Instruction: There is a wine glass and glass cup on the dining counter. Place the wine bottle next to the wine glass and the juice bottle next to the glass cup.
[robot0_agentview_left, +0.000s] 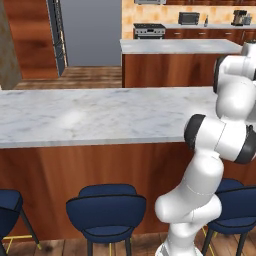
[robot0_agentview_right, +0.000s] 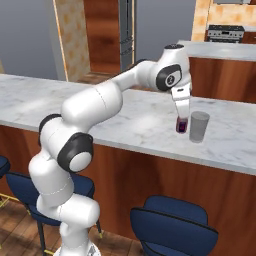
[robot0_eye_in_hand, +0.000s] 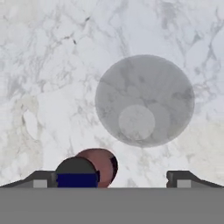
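The hand (robot0_agentview_right: 182, 120) is hanging over the marble surface (robot0_agentview_right: 125, 120) with its fingers spread wide, gripping nothing; the juice bottle (robot0_agentview_right: 181, 125) is standing right under it, just beside the glass cup (robot0_agentview_right: 199, 126). Looking straight down, the hand view is showing the bottle's dark cap (robot0_eye_in_hand: 78, 171) close by one fingertip (robot0_eye_in_hand: 41, 180) and the cup's round mouth (robot0_eye_in_hand: 145, 100) just ahead.

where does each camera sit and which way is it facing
Left base view: behind the arm on its left, facing forward and down over the dining counter; arm at right.
Right base view: behind on its right, facing the gripper, juice bottle and glass cup; arm from lower left.
Hand view: on the hand, straight down on cup and bottle; open fingertips at bottom.
All share the counter.
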